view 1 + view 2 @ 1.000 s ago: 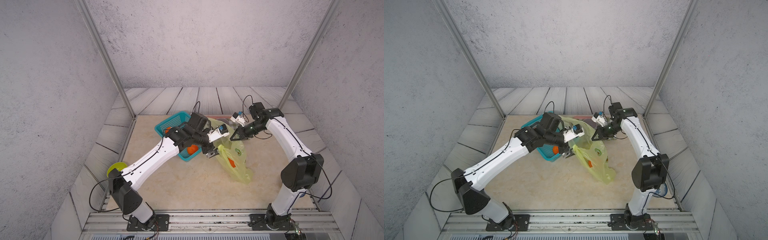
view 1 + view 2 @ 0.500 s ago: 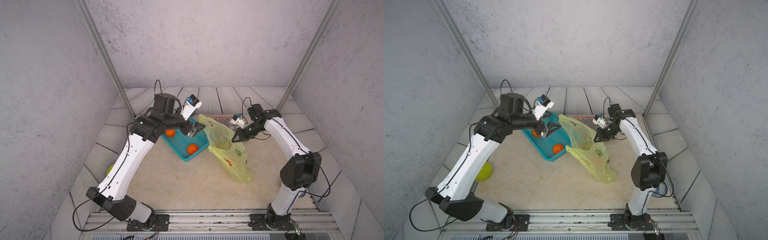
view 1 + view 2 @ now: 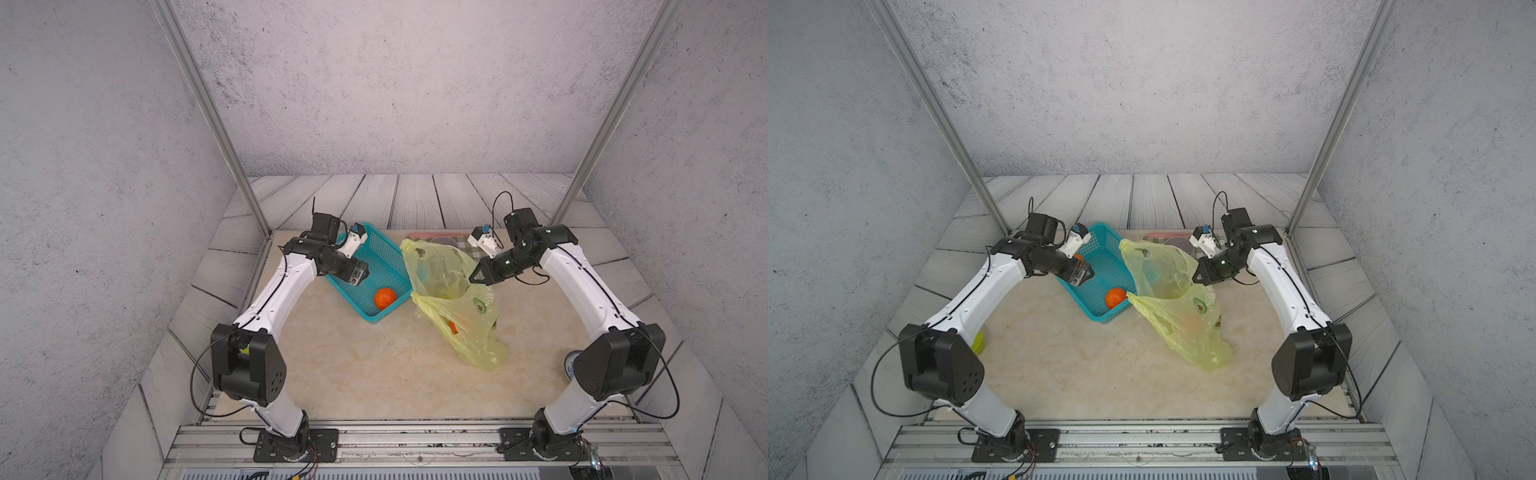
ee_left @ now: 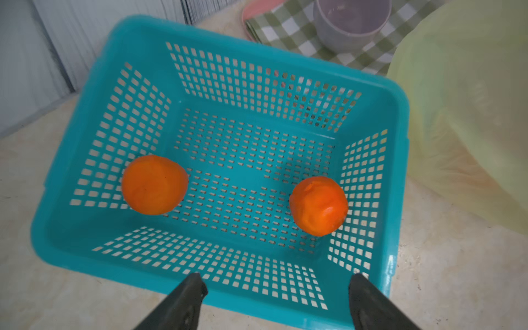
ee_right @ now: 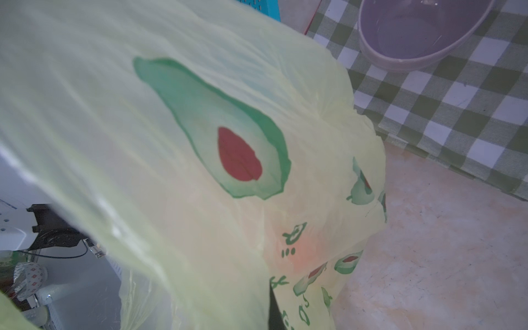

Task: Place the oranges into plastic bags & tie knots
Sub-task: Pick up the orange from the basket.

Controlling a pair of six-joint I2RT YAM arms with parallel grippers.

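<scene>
Oranges [image 4: 154, 185] sit below left pincer [image 4: 277, 275], swung back from bag [image 3: 453, 291].

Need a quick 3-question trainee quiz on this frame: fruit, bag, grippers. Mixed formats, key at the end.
1. Multiple choice: how many oranges lie in the teal basket? A) one B) two C) three
2. True or false: the right gripper is shut on the edge of the plastic bag, holding that side up off the table.
3. Fill in: the left gripper hovers over the basket with nothing between its jaws, which stand ____.

Key: 1 B. 2 true. 3 open.
</scene>
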